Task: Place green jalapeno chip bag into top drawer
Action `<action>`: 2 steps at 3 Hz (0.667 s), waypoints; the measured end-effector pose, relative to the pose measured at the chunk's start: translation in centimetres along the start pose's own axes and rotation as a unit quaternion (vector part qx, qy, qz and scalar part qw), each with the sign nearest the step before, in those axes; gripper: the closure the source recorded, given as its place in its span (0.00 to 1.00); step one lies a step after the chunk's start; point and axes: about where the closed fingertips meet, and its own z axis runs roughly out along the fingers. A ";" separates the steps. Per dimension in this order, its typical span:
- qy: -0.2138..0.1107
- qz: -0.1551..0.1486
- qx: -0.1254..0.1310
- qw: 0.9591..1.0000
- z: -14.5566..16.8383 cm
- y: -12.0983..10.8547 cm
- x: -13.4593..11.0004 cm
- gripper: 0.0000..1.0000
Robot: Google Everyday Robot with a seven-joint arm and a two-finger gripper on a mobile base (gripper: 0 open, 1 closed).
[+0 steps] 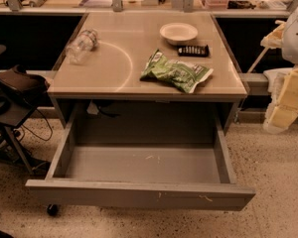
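Note:
The green jalapeno chip bag lies flat on the tabletop, near the front edge and right of the middle. The top drawer is pulled out wide below the tabletop, and its grey inside holds nothing but a few small scraps. My gripper and pale arm hang at the frame's right edge, beside the table's right side and well above the tabletop. The gripper is apart from the bag and holds nothing that shows.
A white bowl and a small black packet sit behind the bag. A clear plastic bottle lies at the left of the table. A dark stool with cables stands at left. A cluttered shelf runs along the back.

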 end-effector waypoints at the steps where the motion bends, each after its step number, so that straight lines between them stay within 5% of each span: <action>1: 0.000 0.000 0.000 1.000 0.0 0.0 0.0 0.00; 2: 0.001 0.001 0.013 1.000 0.6 -1.3 -0.3 0.00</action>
